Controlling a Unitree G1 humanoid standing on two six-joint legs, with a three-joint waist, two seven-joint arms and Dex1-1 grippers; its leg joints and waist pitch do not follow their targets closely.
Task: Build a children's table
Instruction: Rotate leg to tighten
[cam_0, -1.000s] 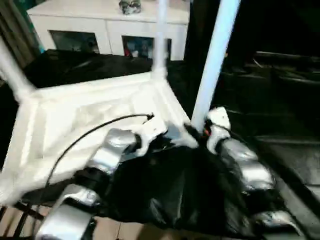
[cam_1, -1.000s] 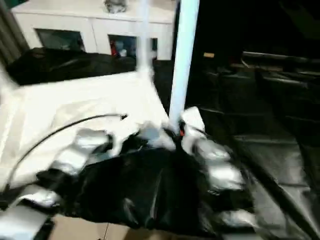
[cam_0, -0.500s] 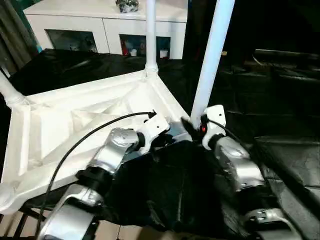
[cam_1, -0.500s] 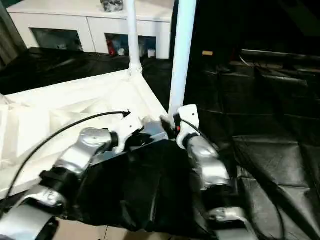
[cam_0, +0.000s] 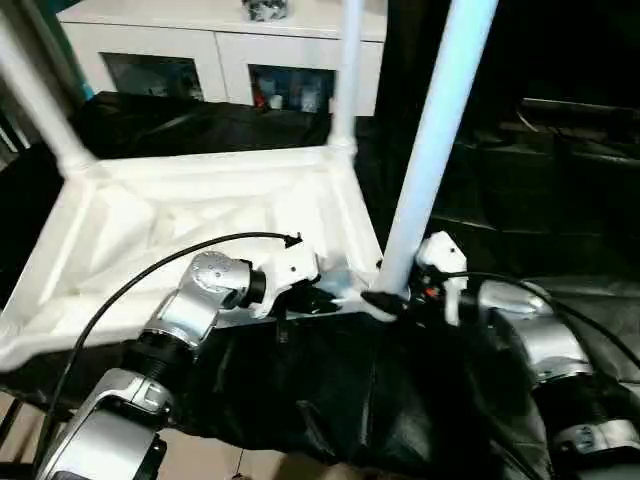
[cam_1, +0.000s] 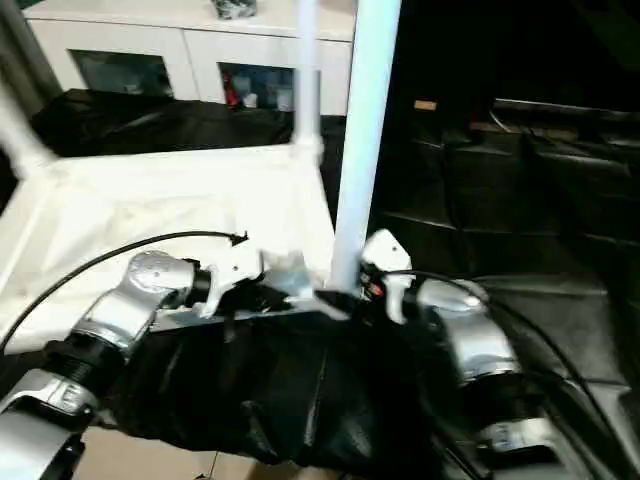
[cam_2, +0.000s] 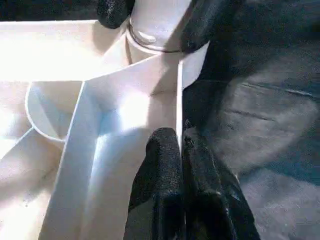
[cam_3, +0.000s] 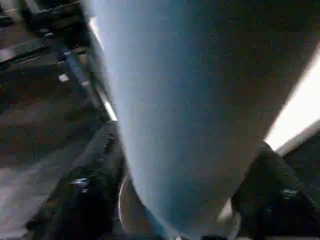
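Left eye view: the white ribbed plastic table top (cam_0: 210, 215) lies underside-up on the black-draped desk (cam_0: 560, 180), its near right corner at the desk's near edge. Three smooth white tubular legs (cam_0: 437, 140) stand in corner sockets, their tops cut off. The left gripper (cam_0: 322, 299) pinches the top's thin edge wall with fingers (cam_2: 162, 165) together; the right gripper (cam_0: 392, 300) straddles the nearest leg's base, grip unclear. No writing is readable.

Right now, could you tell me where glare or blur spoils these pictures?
Left wrist view: glare bleaches the table top beside the left gripper. Right wrist view: the leg is smeared with blur. Left eye view: the black-draped table sinks into darkness.
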